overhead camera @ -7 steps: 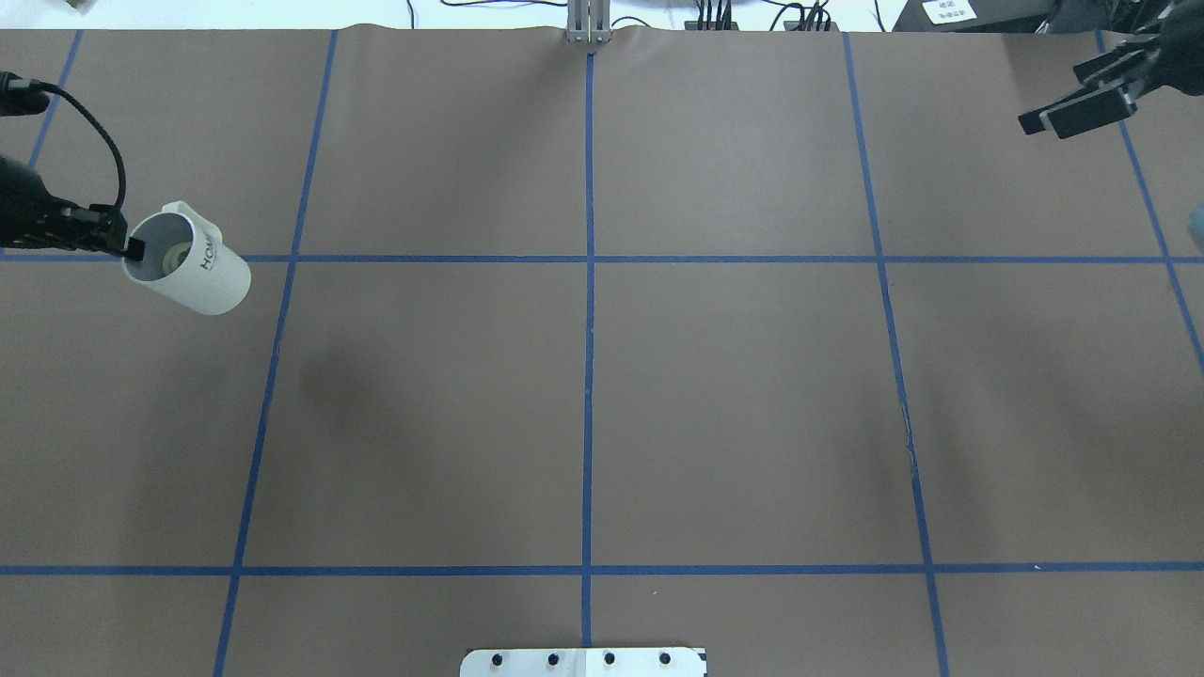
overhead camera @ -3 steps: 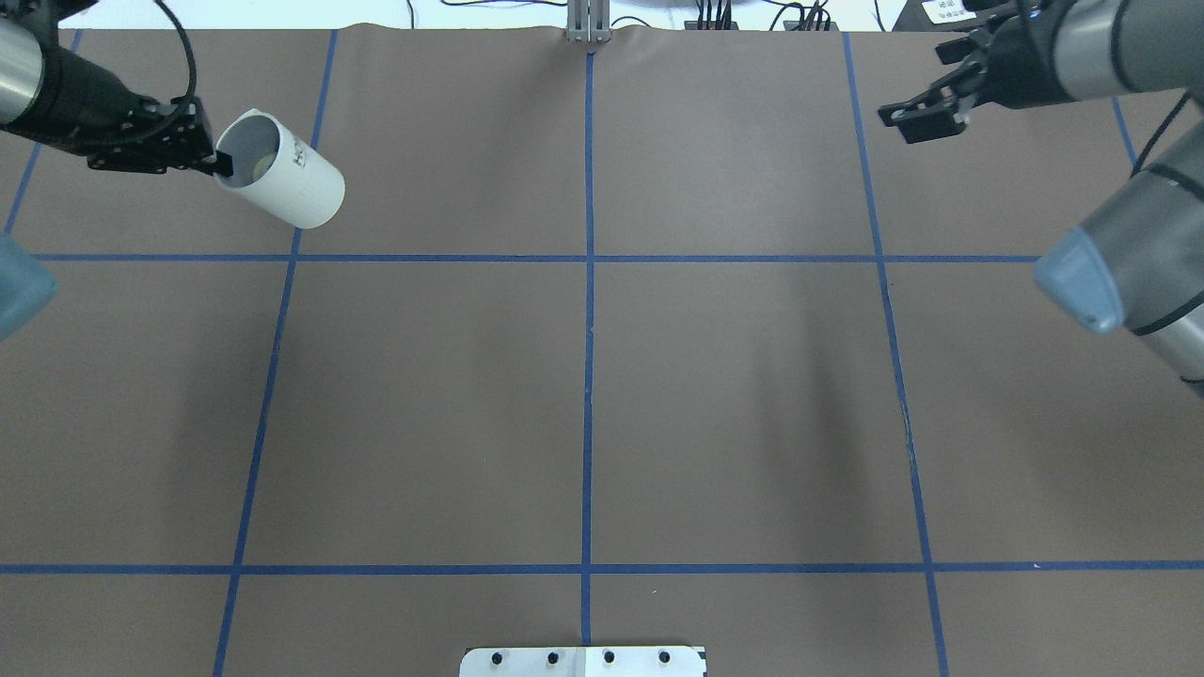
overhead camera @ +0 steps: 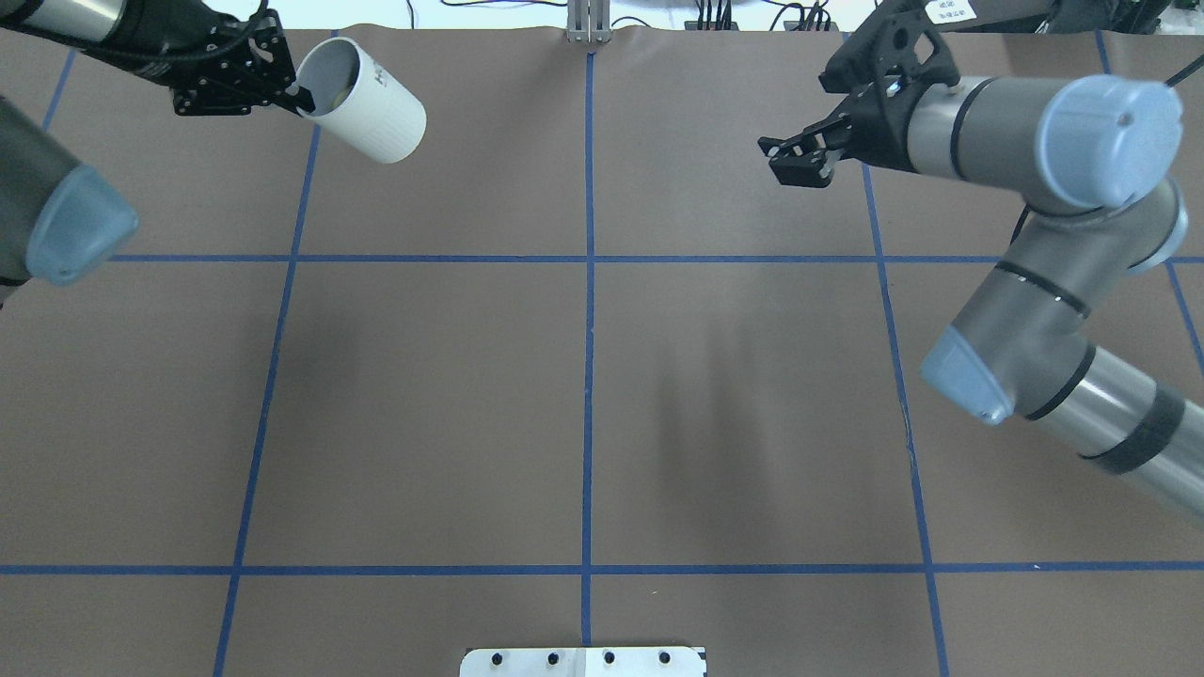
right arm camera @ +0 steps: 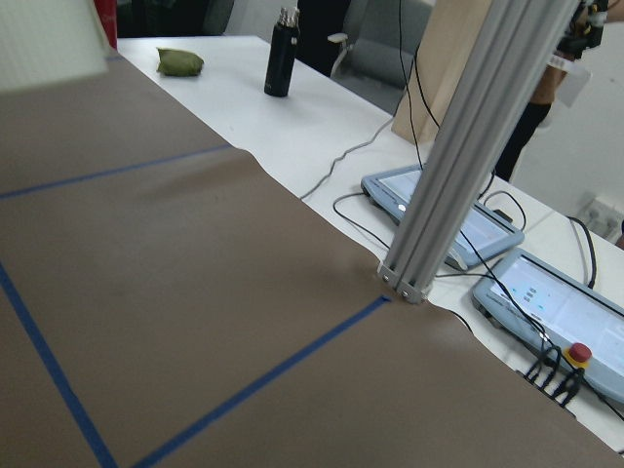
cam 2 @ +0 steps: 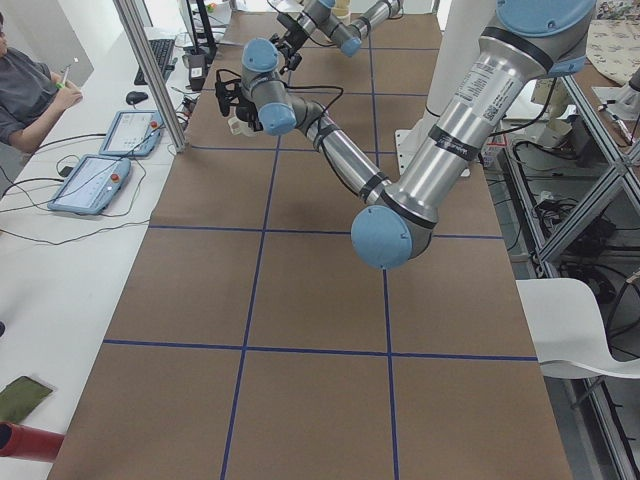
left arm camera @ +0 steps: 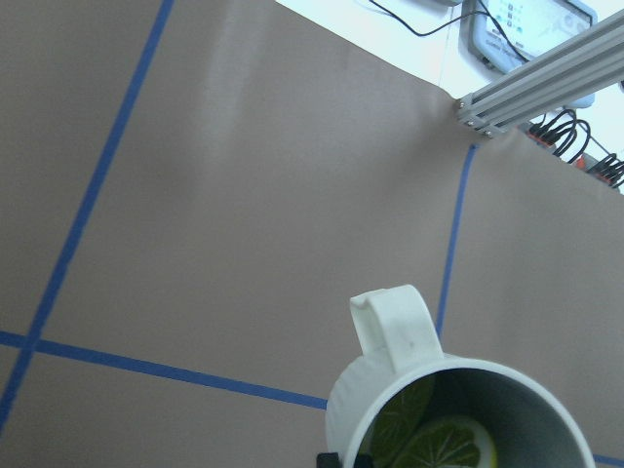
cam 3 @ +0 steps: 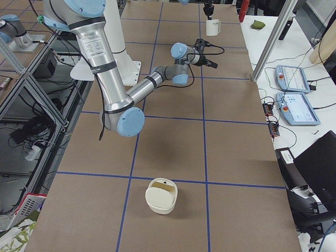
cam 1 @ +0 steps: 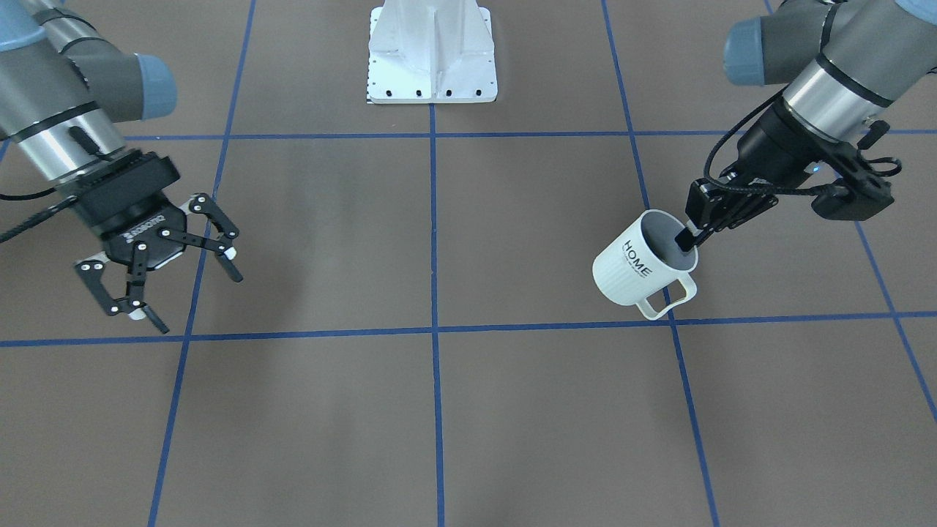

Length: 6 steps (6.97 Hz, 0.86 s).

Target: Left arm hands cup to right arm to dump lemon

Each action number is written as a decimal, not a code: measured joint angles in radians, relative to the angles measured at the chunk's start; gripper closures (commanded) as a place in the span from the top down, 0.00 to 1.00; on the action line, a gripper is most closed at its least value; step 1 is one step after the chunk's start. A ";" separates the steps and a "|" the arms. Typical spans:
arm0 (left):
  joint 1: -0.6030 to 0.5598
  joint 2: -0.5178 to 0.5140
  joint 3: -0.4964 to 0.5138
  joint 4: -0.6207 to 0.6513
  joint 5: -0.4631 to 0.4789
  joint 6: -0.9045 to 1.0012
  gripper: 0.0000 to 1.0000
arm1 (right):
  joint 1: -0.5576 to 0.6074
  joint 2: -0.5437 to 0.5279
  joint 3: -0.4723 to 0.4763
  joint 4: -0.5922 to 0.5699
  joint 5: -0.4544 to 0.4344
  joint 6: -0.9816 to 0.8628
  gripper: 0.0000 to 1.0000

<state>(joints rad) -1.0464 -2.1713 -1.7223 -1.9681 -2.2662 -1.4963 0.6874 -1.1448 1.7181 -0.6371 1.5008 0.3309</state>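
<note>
Left gripper [cam 1: 687,239] pinches the cup [cam 1: 633,267] by its rim, one finger inside, and holds it tilted off the table [cam 1: 439,410], handle toward the operators' side. The lemon [left arm camera: 444,444] lies inside. Seen from overhead, the cup hangs near the table's far edge. Right gripper [cam 1: 195,298] is spread wide around nothing, well apart from the cup, with the centre blue line [cam 1: 432,219] between them.
</note>
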 measured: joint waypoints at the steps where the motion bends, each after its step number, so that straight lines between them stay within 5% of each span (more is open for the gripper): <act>1: 0.020 -0.040 0.025 0.000 0.012 -0.038 0.00 | -0.073 0.043 -0.022 0.033 -0.109 0.005 0.98; 3: 0.066 -0.088 0.046 0.000 0.043 -0.091 0.00 | -0.153 0.120 -0.056 0.059 -0.229 0.006 0.98; 6: 0.108 -0.135 0.050 0.001 0.051 -0.146 0.00 | -0.168 0.145 -0.060 0.058 -0.258 -0.021 0.97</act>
<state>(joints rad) -0.9386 -2.3061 -1.6726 -1.9666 -2.2153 -1.6427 0.5190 -0.9997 1.6583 -0.5794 1.2428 0.3101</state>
